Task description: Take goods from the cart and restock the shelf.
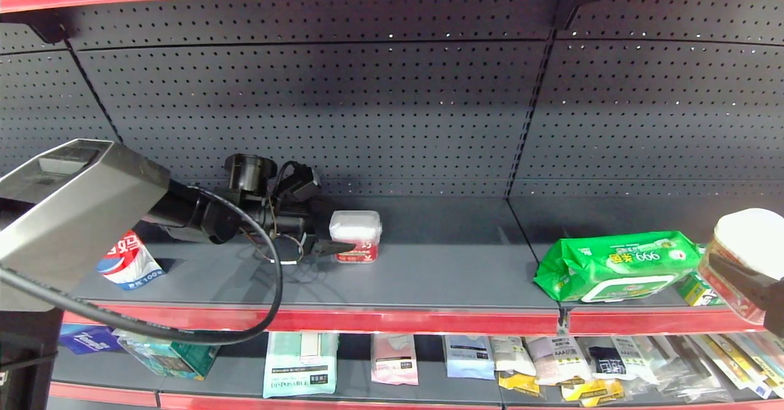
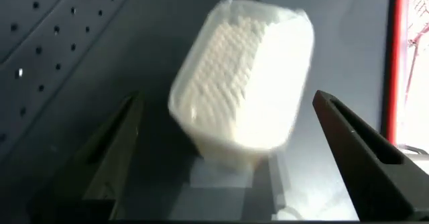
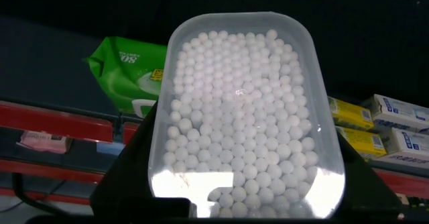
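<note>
Head view: the left gripper [image 1: 335,246] lies low over the shelf [image 1: 441,263], pointing toward the robot's right. The first tub [image 1: 356,233] stands upright on the deck at its tips, with one dark jaw running along the tub's near side. The right gripper [image 1: 738,269] hangs at the robot's far right, out in front of the shelf edge, and carries the second tub [image 1: 746,238]. The green wipes pack [image 1: 615,264] lies near it in the right bay, toward the robot's left.

Left wrist view: the jaws stand apart, one on each side of the first tub. The tub's long axis runs roughly away from the wrist, skewed a little off the jaw line (one corner sits close to a jaw; contact cannot be confirmed). This tub looks set down, so the left arm's way out is judged to be straight back along the jaw line; a sideways pull could clip the skewed corner.

Right wrist view: the jaws are clamped on the long sides of the second tub, which is full of white beads. Beyond it are the wipes pack to one side and yellow boxes [image 3: 365,127] to the other. The right arm is the nearer one to that bay. The placement is judged to turn on the gap between pack and boxes lying ahead of the held tub.
</note>
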You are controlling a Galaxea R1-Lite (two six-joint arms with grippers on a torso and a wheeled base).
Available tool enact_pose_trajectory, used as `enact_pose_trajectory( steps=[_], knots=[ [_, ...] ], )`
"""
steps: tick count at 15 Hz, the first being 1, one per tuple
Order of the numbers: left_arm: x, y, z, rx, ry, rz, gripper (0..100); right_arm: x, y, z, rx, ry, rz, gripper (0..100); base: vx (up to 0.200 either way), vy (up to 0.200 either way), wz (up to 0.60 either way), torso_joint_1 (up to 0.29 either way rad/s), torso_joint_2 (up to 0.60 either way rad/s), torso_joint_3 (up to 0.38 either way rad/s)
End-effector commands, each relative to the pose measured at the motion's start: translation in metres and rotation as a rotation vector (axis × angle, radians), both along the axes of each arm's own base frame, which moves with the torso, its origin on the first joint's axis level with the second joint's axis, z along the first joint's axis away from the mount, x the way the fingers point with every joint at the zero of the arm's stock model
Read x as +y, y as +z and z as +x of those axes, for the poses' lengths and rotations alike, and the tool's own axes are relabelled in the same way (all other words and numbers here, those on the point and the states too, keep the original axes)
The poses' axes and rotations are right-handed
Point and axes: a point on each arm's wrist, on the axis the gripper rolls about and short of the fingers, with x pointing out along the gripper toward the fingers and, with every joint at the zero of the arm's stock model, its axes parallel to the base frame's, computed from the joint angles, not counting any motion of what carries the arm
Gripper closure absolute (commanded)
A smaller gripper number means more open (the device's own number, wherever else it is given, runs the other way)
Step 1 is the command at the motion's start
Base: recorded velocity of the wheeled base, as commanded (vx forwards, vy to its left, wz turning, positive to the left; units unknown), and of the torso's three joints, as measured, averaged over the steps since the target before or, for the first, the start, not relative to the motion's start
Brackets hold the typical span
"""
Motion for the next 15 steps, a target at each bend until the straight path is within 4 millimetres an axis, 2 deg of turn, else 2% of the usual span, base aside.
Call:
enact_pose_trajectory(
  steps=[1,4,15],
  knots=[
    [-0.013,-0.005,0.004,0.003,-0.023,-0.003,0,0.000,-0.001,0.001,0.007,-0.001,0.001,100,0.000,0.000,0.00,0.000,0.00,0.000],
    [-0.017,-0.009,0.004,0.012,-0.032,-0.001,0,0.000,-0.001,0.002,0.007,0.001,0.001,100,0.000,0.000,0.00,0.000,0.00,0.000],
    [-0.016,-0.020,0.010,0.023,-0.022,0.004,0,0.000,-0.001,0.005,0.018,0.004,-0.011,100,0.000,0.000,0.00,0.000,0.00,0.000]
  ],
)
